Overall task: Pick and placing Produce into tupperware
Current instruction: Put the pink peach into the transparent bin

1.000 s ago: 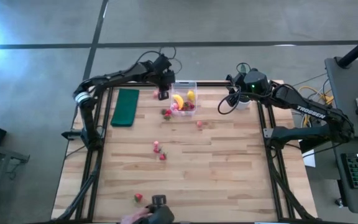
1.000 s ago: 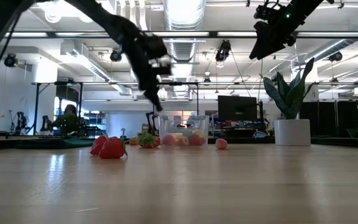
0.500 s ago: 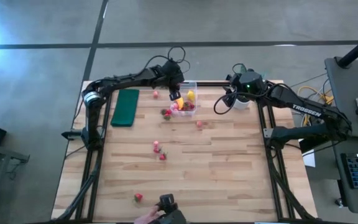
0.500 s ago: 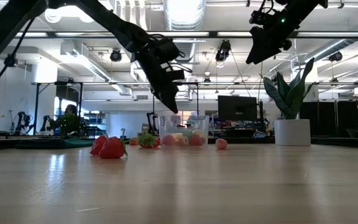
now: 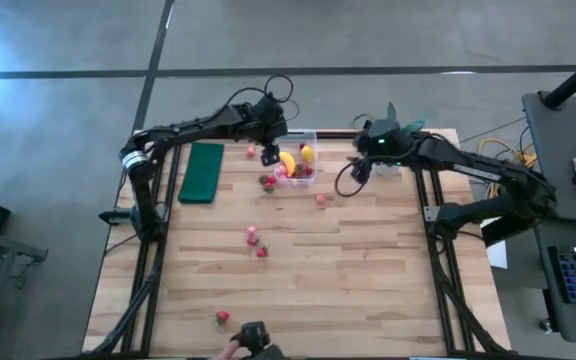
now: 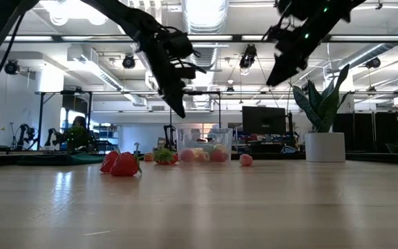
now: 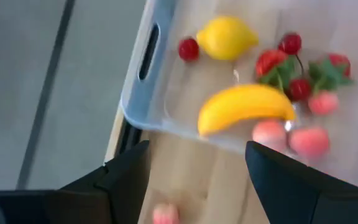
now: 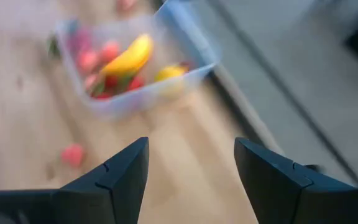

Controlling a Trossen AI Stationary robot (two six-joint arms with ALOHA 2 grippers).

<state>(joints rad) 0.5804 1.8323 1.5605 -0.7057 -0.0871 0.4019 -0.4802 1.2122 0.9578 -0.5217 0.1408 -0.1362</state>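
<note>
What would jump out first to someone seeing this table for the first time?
Probably the clear tupperware at the table's far edge, already holding a banana, a lemon and several red and pink berries. Both arms hang over that end: the left gripper open beside the box, the right gripper open nearer the potted plant. More strawberries lie scattered mid-table.

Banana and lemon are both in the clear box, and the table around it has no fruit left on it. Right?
Not quite. The banana and lemon are in the clear box, but the high view shows strawberries loose on the table.
</note>
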